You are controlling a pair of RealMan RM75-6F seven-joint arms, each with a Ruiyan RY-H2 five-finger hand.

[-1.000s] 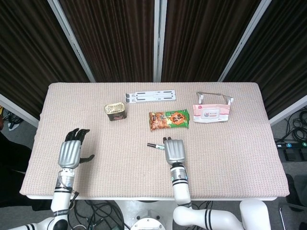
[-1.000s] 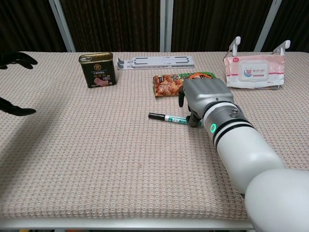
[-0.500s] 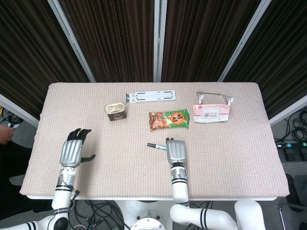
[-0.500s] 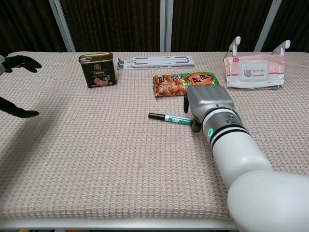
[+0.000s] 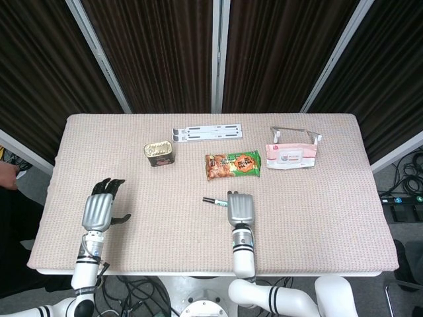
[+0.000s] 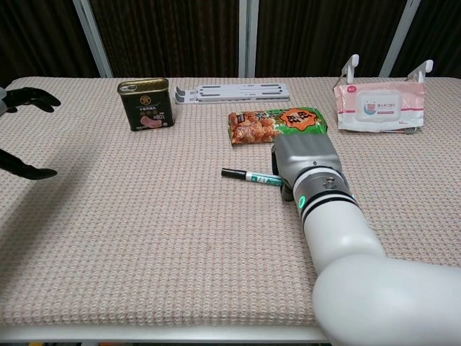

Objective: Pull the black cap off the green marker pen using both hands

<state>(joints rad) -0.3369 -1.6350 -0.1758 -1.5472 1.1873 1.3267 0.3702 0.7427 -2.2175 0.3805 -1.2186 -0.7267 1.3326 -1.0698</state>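
Note:
The green marker pen [image 5: 216, 201] [image 6: 258, 176] lies flat near the table's middle, its black cap [image 5: 207, 199] [image 6: 232, 173] pointing to the left. My right hand [image 5: 240, 208] [image 6: 302, 158] sits back-up over the pen's right end and covers it. Its fingers are hidden under the hand, so I cannot tell whether they grip the pen. My left hand [image 5: 101, 210] [image 6: 21, 133] hovers far to the left with its fingers spread and nothing in it. Only its dark fingertips show at the chest view's left edge.
A dark tin can [image 5: 159, 154] [image 6: 145, 104] stands at the back left. A snack bag [image 5: 232, 164] [image 6: 277, 124] lies just behind the pen. A wipes pack [image 5: 291, 156] [image 6: 377, 105] on a stand is back right, and a white folded stand [image 5: 207, 133] [image 6: 232, 91] lies at the back.
My right hand has shifted slightly left and settled lower over the pen's right end, hiding its fingers. The pen has not moved. The left hand has barely moved.

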